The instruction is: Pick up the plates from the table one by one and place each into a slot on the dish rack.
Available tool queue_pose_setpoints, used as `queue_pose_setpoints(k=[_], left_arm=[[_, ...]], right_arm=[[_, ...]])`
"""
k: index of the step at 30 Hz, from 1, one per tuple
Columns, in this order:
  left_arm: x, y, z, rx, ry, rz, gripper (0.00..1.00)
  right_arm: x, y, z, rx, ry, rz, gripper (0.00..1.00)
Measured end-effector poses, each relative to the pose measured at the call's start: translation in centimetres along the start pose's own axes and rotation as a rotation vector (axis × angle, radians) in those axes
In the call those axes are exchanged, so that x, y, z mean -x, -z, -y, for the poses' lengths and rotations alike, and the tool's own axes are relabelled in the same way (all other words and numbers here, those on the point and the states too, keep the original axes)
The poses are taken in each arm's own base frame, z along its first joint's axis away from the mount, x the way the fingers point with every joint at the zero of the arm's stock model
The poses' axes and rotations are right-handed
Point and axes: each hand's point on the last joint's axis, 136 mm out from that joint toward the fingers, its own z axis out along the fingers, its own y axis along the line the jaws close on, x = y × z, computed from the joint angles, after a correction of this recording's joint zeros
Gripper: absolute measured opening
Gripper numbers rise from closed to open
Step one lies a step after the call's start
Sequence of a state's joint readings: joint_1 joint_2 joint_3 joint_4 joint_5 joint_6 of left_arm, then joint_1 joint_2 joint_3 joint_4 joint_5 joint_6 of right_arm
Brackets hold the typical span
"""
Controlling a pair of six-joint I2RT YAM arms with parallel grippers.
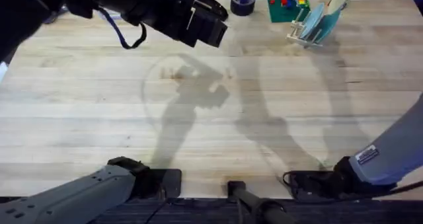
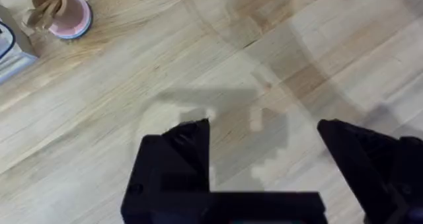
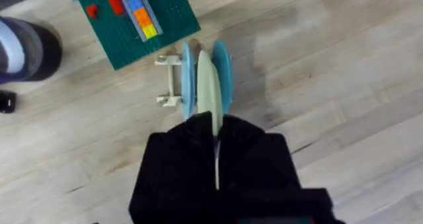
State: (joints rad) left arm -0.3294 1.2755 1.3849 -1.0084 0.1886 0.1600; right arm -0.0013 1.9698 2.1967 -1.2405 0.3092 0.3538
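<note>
Right tool (image 3: 216, 141) clamping cream plate (image 3: 209, 88) over rack (image 3: 170, 82)

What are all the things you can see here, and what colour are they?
Table: one, pale wood, under everything.
Dish rack: one, cream, far right of the table.
Blue plates: two, on edge in the rack.
Cream plate: one, on edge between the blue plates, pinched by the right gripper.
Green brick board: one, coloured bricks on top, beside the rack.
Tape roll: one, dark, far edge.
Pink cup: one, holding a tan object.
Left gripper: black, open, above bare table.
Right gripper: black, over the rack.
</note>
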Motion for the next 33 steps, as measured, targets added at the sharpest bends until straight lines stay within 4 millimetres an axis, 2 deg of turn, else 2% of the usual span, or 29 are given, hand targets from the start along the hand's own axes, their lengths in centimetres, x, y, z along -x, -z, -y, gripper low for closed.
queue_pose_setpoints(k=[11, 19, 25, 29, 33], left_arm=[[0.0, 0.0, 0.0, 0.000, 0.000, 0.000, 0.995], [0.0, 0.0, 0.0, 0.000, 0.000, 0.000, 0.995], [0.0, 0.0, 0.0, 0.000, 0.000, 0.000, 0.994], [0.0, 0.0, 0.0, 0.000, 0.000, 0.000, 0.995], [0.0, 0.0, 0.0, 0.000, 0.000, 0.000, 0.995]], right_arm=[[-0.5, -3.8, -0.6, -0.023, 0.012, -0.056, 0.029], [-0.5, -5.6, -0.1, -0.040, 0.003, -0.081, 0.029], [0.1, -6.3, -0.6, 0.015, -0.020, -0.075, 0.029], [-0.5, -6.7, -0.8, 0.025, -0.015, -0.102, 0.029], [-1.4, -8.3, -1.0, 0.014, -0.004, -0.150, 0.029]])
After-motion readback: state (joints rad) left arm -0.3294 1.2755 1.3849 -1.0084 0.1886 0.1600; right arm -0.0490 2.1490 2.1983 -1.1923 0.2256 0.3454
